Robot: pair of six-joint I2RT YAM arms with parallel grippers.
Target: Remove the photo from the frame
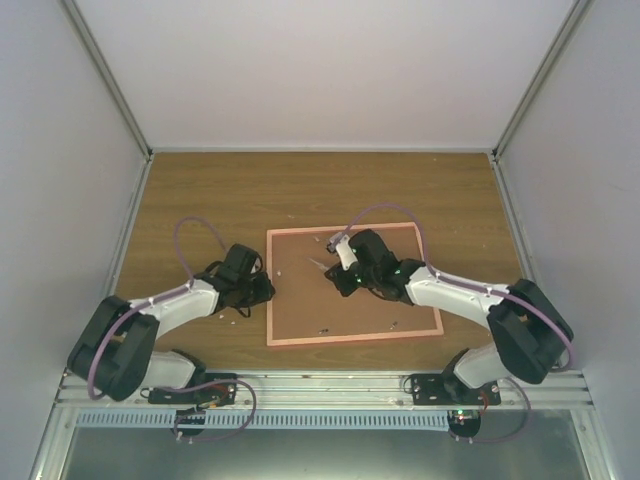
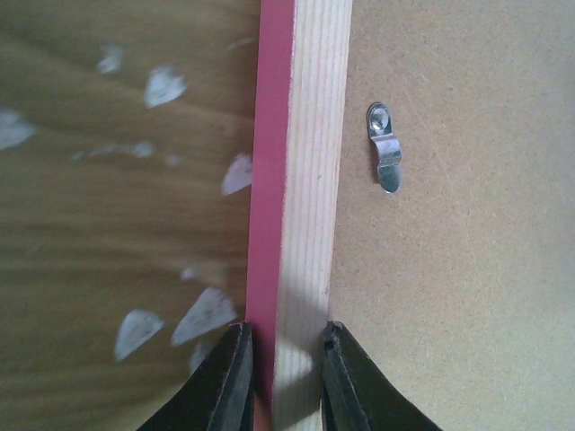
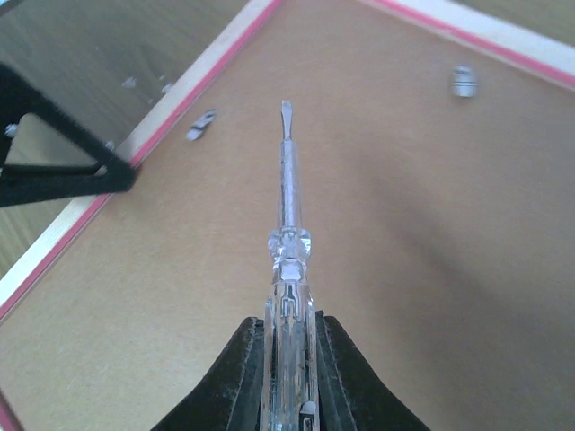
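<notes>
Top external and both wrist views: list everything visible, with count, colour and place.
frame: one, pink-red edge, pale wood rail, brown fibreboard back facing up; flat on the middle of the table.
photo: none in view, since the frame lies back up.
metal clips: several, silver; on the fibreboard near the rails, exact count unclear.
screwdriver: one, clear handle, metal flat blade; above the fibreboard, tip toward the left rail.
table: one, brown woodgrain.
white flecks: many; on the table beside the left rail.
walls: white; around the table.
left gripper: black; jaws on either side of the frame's left rail.
right gripper: black; clamped on the screwdriver handle.
</notes>
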